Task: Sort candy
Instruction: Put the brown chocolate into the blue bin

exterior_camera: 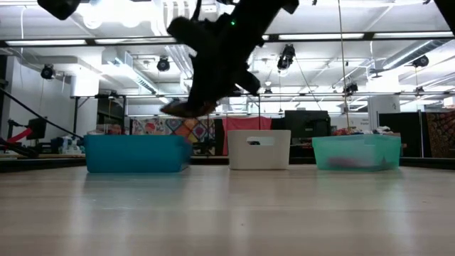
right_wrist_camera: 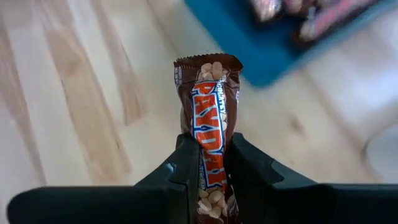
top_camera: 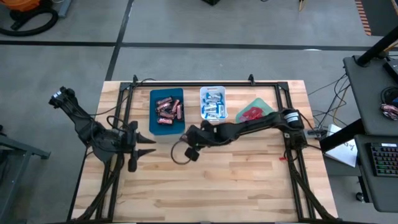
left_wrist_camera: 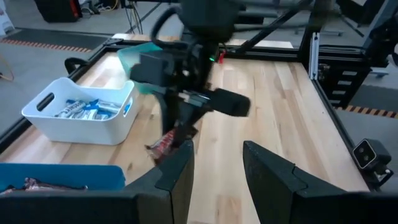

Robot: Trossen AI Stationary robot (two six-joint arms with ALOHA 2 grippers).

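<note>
High view: the right tool point(top_camera: 188, 138) reaches across the wooden table point(top_camera: 249, 180) to a spot just right of the blue tray point(top_camera: 153, 127), near that tray's near corner.
Right tool: fingers point(right_wrist_camera: 186, 168) clamped on a brown candy bar point(right_wrist_camera: 209, 137) with a red-and-blue label; the bar stands out past the fingertips, above bare table.
Low view: the held bar point(exterior_camera: 186, 108) hangs clear of the table, in front of the blue tray point(exterior_camera: 135, 153).
Left tool: point(top_camera: 144, 145) waits over the table's left side, fingers point(left_wrist_camera: 177, 177) apart, holding nothing.
Blue tray: dark brown-red bars point(top_camera: 168, 109) inside.
White tray: point(top_camera: 212, 91) far side, middle; holds blue-and-white bars point(top_camera: 213, 106).
Green tray: point(top_camera: 268, 104) right of the white one; red packets point(top_camera: 252, 114) inside.
</note>
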